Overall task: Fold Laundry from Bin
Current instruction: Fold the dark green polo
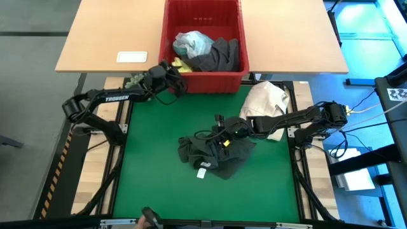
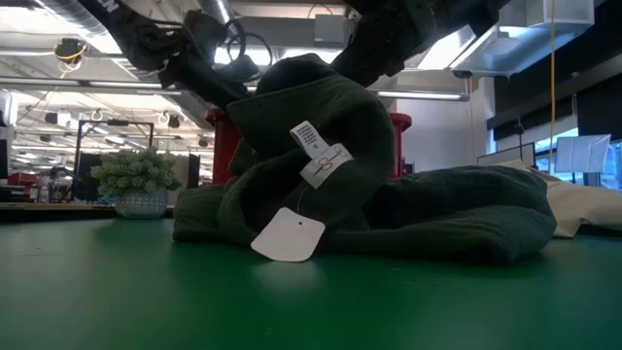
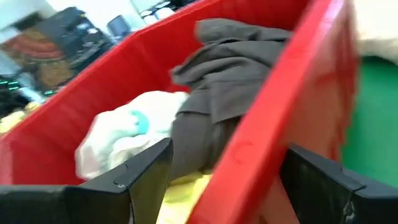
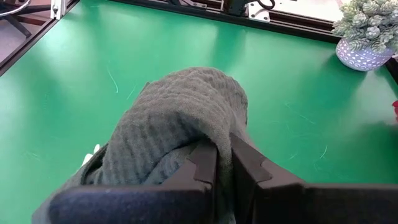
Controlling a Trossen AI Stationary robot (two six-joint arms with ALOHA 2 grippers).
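The dark green garment lay crumpled near the middle of the green mat, a white paper tag and a sewn label hanging from its raised fold in the low view. The right gripper was clenched on a fold of this garment, the ribbed cloth draped over its closed fingers in the right wrist view, lifting that part above the rest of the heap.

The red bin stood at the far edge of the mat, resting against the wooden table. Inside it lay a grey garment, a light turquoise-white garment beside it, and a strip of yellow cloth at the near left corner. The left gripper was at that near left corner of the bin, its fingers spread wide and straddling the bin's front wall, one inside and one outside, holding nothing.

A cream-white cloth bundle lay on the right of the mat, just beyond the right arm. A small potted plant stood at the left edge of the mat near the left arm. A white card lay on the wooden table left of the bin
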